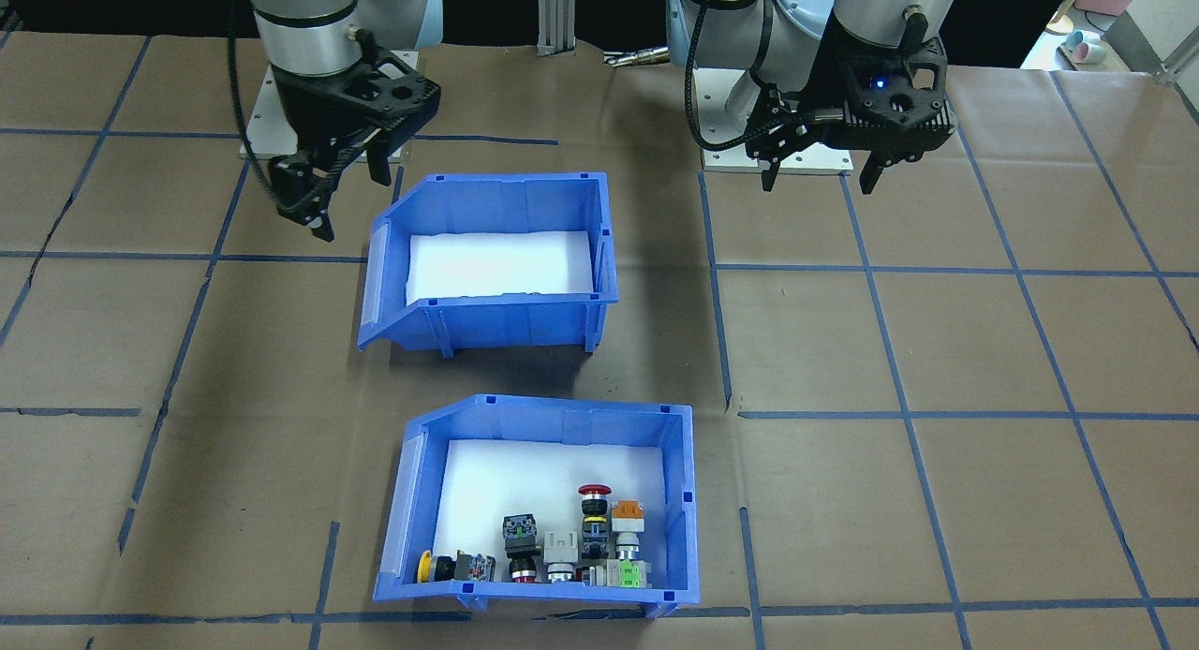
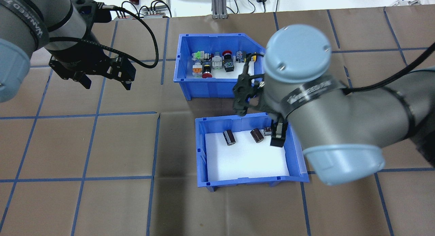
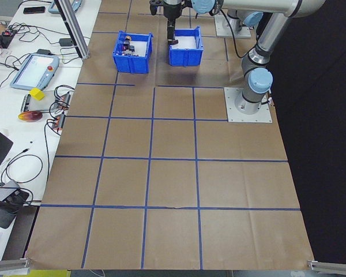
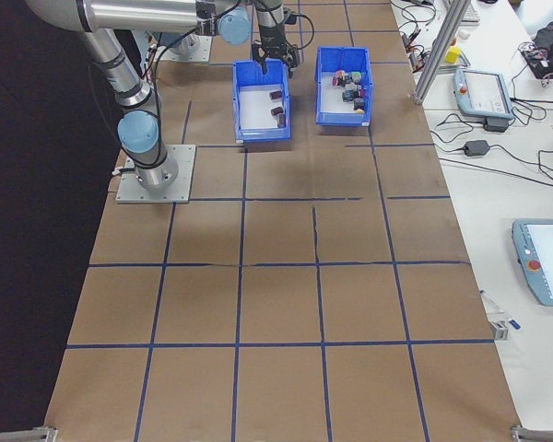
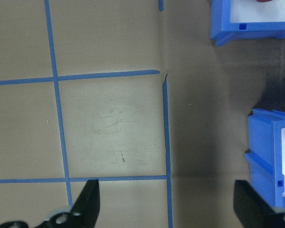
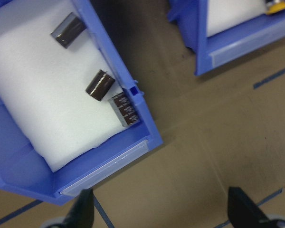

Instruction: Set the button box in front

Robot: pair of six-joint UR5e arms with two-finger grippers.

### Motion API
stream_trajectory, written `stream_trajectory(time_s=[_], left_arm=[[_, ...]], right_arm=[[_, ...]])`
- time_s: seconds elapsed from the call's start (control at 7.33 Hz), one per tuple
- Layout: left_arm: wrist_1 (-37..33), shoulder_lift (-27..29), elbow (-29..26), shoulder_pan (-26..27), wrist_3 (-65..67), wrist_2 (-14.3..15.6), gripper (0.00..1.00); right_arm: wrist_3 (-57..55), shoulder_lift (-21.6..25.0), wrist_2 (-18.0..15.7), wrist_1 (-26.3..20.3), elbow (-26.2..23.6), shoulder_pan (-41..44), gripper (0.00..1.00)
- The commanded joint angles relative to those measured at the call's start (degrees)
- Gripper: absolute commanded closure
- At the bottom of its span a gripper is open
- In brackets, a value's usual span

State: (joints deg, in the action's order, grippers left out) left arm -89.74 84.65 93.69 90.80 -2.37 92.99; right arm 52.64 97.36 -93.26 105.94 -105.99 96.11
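Button box [image 1: 539,509]: blue bin w/ white foam floor, on table's operator side, beyond the 2nd bin as seen from the robot; switches bunched along its outer wall. Right gripper [image 1: 342,196]: jaws wide, holding nothing, hovering by sloped end of other blue bin [image 1: 492,261]. That bin holds dark cylinders [image 2: 243,136]. Left gripper [image 2: 105,81]: jaws wide, empty, over bare brown paper [image 2: 85,144], well apart from both bins.

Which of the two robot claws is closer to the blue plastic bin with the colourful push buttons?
The right gripper: it hangs by the sloped end of the neighbouring capacitor bin. The left gripper hovers farther off over bare table.
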Motion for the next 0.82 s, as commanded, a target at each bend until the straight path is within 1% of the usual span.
stream_trajectory(time_s=[0.0, 0.14, 0.27, 0.41, 0.55, 0.68], left_arm=[[0.1, 0.2, -0.3, 0.0, 0.0, 0.0, 0.01], [0.0, 0.4, -1.0, 0.0, 0.0, 0.0, 0.01], [0.0, 0.4, -1.1, 0.0, 0.0, 0.0, 0.01], [-0.2, 0.3, -1.2, 0.0, 0.0, 0.1, 0.01], [-0.2, 0.4, -1.3, 0.0, 0.1, 0.0, 0.01], [-0.2, 0.4, -1.3, 0.0, 0.1, 0.0, 0.01]], right_arm=[[-16.4, -2.2, 1.8, -3.8, 5.7, -4.8, 0.0], [-22.4, -5.2, 1.9, -7.3, 10.2, -4.8, 0.0], [-31.6, -8.6, 2.2, -12.0, 15.6, -4.9, 0.0], [-37.8, -9.6, 2.2, -15.6, 19.3, -4.9, 0.0], [-43.5, -10.2, 2.2, -16.9, 20.2, -5.9, 0.0], [-48.9, -10.2, 2.3, -17.2, 20.3, -7.9, 0.0]])
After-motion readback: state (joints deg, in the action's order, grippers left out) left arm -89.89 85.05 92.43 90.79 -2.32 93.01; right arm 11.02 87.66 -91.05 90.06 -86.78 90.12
